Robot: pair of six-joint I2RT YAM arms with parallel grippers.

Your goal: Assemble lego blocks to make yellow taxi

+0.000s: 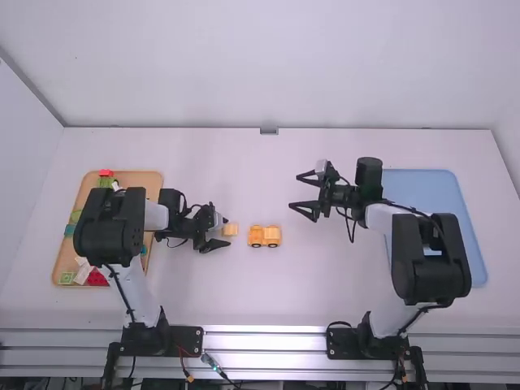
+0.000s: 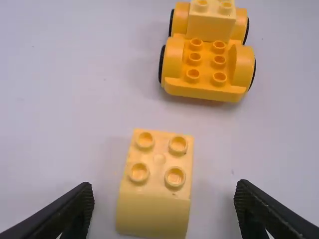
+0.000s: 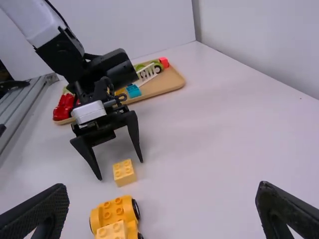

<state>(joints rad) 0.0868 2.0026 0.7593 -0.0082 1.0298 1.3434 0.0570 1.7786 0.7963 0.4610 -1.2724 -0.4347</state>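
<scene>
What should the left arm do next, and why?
I'd probably ease the left fingers down and close them on the loose yellow block: they stand open on either side of it, and the wheeled base sits just beyond.

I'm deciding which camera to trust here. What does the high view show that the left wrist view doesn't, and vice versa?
High view adds: the open right gripper, the blue tray at the right and the wooden tray of coloured pieces at the left.

Left wrist view adds: four distinct studs on the loose block, and six on the wheeled base.

Both share: that loose block between the left gripper's open fingers, and the wheeled base with a yellow block on it.
</scene>
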